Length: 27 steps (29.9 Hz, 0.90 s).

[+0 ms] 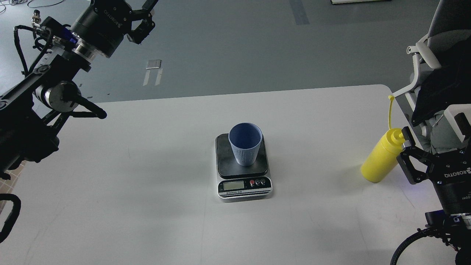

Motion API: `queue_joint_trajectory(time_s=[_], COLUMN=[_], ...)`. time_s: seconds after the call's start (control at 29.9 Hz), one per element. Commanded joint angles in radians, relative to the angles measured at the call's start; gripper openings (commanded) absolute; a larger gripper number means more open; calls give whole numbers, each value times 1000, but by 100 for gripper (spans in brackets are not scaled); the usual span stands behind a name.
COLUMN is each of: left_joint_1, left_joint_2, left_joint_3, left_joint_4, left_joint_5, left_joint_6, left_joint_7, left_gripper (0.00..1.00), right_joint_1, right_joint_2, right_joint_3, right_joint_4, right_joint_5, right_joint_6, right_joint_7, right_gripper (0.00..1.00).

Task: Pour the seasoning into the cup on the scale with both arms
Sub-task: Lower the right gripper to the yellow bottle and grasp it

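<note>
Early stage: cup (245, 144) upright on scale (243, 166) mid-tabletop (147, 184), nothing poured. Right fingers (404, 147) spread beside seasoning bottle (381, 157), not clenched. Left fingers (145, 18) released, raised well away.

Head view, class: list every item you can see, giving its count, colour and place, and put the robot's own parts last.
Table: one, white, filling the lower view.
Scale: one, black plate with silver front, table centre.
Cup: one, light blue, upright on the scale.
Seasoning bottle: one, yellow, table's right edge.
Left gripper: one, black, raised top left, jaws open.
Right gripper: one, black, beside the bottle, jaws open.
</note>
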Motion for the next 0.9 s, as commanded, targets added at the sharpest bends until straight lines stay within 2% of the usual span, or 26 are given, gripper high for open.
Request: queue_joint_trajectory(time_s=[0.0, 0.87], left_joint_1=[5, 28], left_joint_2=[1, 5], left_joint_3=[12, 5], left_joint_4=[0, 0], left_joint_5=[8, 12], left_joint_6=[0, 0], left_joint_7=[3, 3], left_gripper=[98, 98], right_joint_1=[-4, 15], right_joint_2=[0, 0], right_joint_3=[1, -42], right_joint_4=[-28, -221], right_joint_5=[-11, -46], right_joint_6=[0, 0], right_joint_7=[0, -3], right_gripper=[100, 100])
